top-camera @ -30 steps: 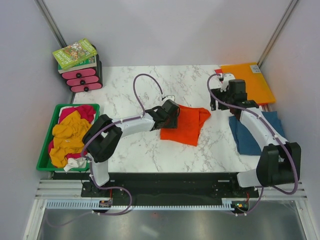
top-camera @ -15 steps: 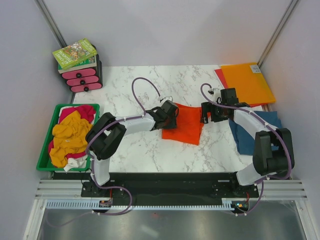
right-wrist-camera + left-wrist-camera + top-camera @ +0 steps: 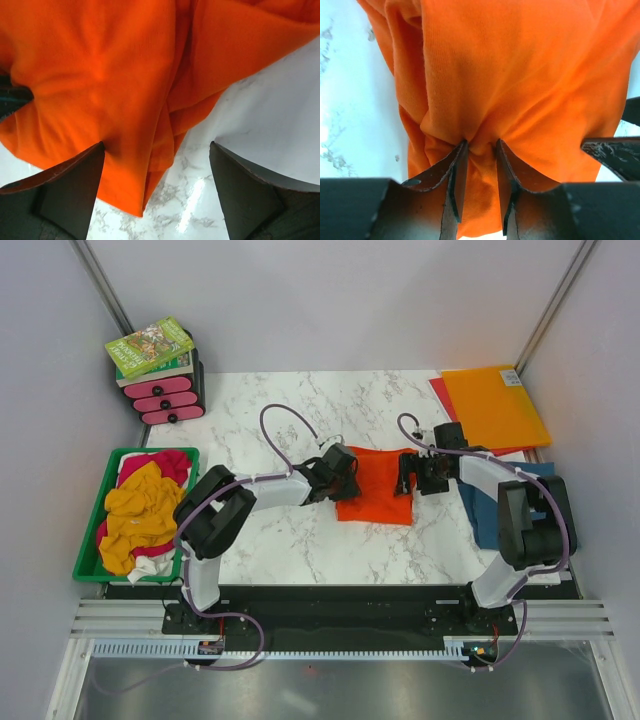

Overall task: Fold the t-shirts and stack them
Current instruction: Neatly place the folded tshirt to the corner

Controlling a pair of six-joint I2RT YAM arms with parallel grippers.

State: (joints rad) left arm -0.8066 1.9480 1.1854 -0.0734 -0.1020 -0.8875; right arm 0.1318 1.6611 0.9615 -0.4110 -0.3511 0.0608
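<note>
One bright orange t-shirt (image 3: 378, 492), creased and roughly squared, lies in the middle of the white marbled table (image 3: 300, 535), with pale walls on three sides. Both arms reach inward, low over it. The left hand (image 3: 481, 145) pinches a gathered fold at its left edge, and the right hand (image 3: 157, 147) stands spread wide over its right edge.

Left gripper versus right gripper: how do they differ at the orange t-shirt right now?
The left gripper has its jaws drawn narrow, pinching a bunched fold of the orange t-shirt. The right gripper stands wide open with the shirt's edge lying between its fingers, nothing pinched. In the top view the left gripper sits at the shirt's left edge, the right gripper at its right edge. Both are low at the same shirt on the marble table.
</note>
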